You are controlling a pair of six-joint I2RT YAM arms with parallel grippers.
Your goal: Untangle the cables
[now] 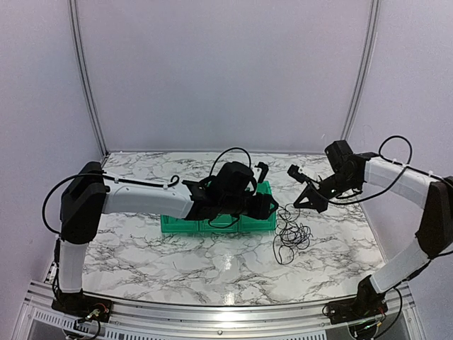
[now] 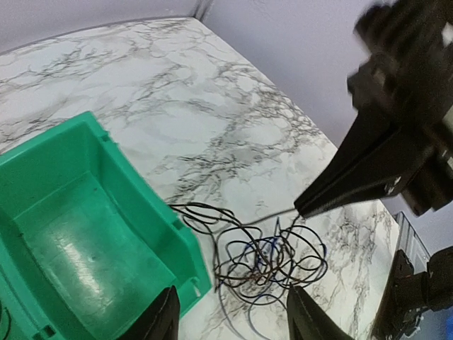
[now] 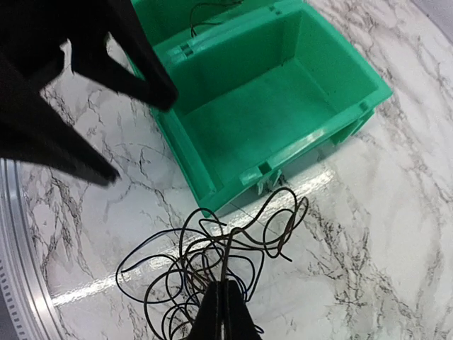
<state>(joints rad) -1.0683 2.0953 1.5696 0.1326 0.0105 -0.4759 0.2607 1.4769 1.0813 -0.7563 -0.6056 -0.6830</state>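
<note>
The cables (image 1: 291,234) lie in a loose tangle of thin black cords with one blue one, on the marble table just right of the green bins. My right gripper (image 1: 297,205) is shut on one strand at the tangle's top, and in the right wrist view (image 3: 225,285) its fingers pinch a strand that rises from the tangle (image 3: 212,244). My left gripper (image 1: 272,206) is open and empty over the right end of the bins. In the left wrist view (image 2: 232,296) the tangle (image 2: 269,258) lies between and beyond its fingertips (image 2: 167,304).
A row of green plastic bins (image 1: 177,224) stands mid-table, and its rightmost bin (image 3: 262,99) is empty and touches the tangle's edge. A thin cord shows in the neighbouring bin (image 3: 212,8). White walls close the back and sides.
</note>
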